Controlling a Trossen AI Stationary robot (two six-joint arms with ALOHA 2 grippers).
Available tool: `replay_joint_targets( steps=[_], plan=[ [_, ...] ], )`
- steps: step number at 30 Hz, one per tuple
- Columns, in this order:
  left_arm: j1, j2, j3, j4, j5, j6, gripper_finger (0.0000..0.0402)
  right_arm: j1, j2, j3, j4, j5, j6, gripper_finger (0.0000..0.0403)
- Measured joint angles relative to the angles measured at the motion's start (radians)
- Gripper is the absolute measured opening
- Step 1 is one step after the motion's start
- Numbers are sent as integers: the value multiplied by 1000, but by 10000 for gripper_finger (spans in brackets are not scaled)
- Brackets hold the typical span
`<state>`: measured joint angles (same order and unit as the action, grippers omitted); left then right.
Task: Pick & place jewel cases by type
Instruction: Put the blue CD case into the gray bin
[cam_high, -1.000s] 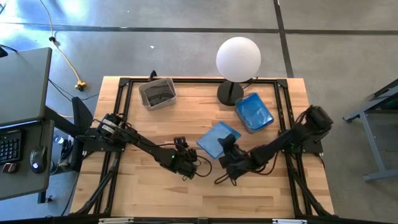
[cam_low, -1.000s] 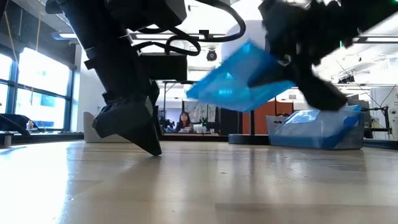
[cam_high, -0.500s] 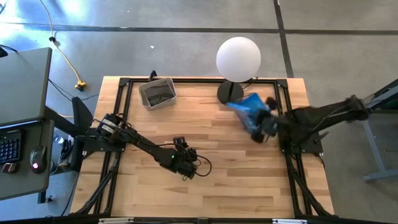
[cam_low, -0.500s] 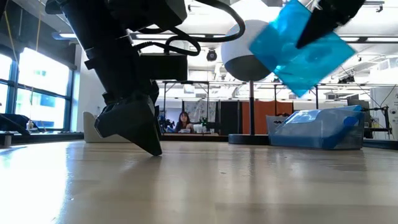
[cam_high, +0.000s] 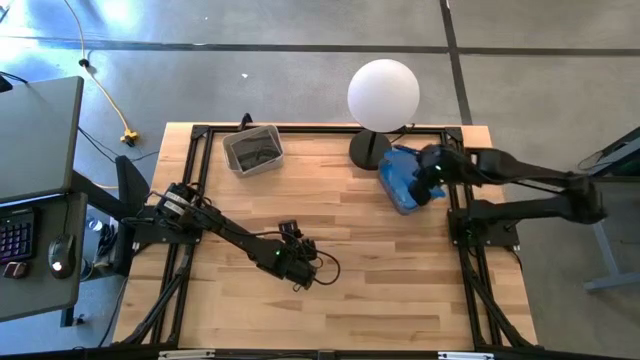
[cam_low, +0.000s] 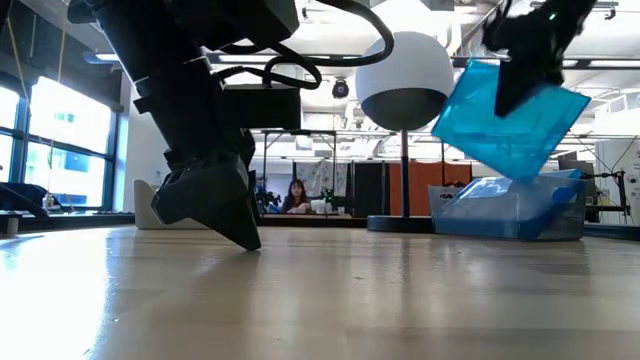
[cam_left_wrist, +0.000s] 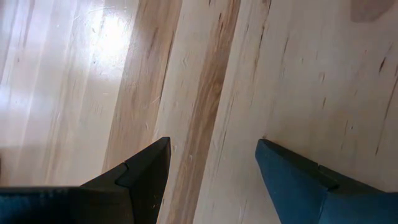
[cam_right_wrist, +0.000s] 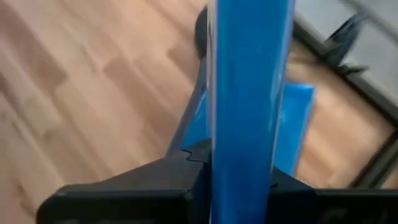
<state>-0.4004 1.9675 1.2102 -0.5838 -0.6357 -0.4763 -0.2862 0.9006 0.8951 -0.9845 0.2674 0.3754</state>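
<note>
The right gripper (cam_right_wrist: 245, 177) has its fingers clamped on the edge of a translucent blue jewel case (cam_low: 510, 115), held tilted in the air directly above the pale bin (cam_high: 408, 196) at about two o'clock on the surface (cam_high: 330, 310); that bin already holds blue cases (cam_low: 505, 195). To finish this placing well, the case should probably be levelled and lowered until it is inside the bin's walls before the fingers part, since a tilted drop could catch the rim or slide off the stack. The white globe lamp (cam_high: 383, 95) stands just beside the bin at its eleven o'clock, so the wrist wants to stay clear of it.

The left gripper (cam_high: 300, 262) waits low near the middle of the surface, fingers apart over bare wood. The grey bin (cam_high: 252, 150) sits at about eleven o'clock.

How many cases lie in either bin cannot be made out, and the right arm covers part of the pale bin from above. Dark cases are visible in the grey bin.
</note>
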Motion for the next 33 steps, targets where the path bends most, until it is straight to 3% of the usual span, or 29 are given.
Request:
replay_joint_targets(
  steps=[6, 8, 14, 26, 33],
  plan=[
    [0, 0, 0, 1, 1, 0, 241, -144, 151, 0, 3, -267, -79, 39],
    [0, 0, 0, 1, 1, 0, 241, -179, 196, 0, -4, -304, -72, 45],
    [0, 0, 0, 1, 1, 0, 241, -251, 291, 0, -8, -196, -129, 79],
    [0, 0, 0, 2, -1, 0, 241, -304, 310, 1, -36, -190, -301, 168],
    [0, 0, 0, 3, -2, -1, 241, -303, 310, 129, -254, -72, -432, 181]
  ],
)
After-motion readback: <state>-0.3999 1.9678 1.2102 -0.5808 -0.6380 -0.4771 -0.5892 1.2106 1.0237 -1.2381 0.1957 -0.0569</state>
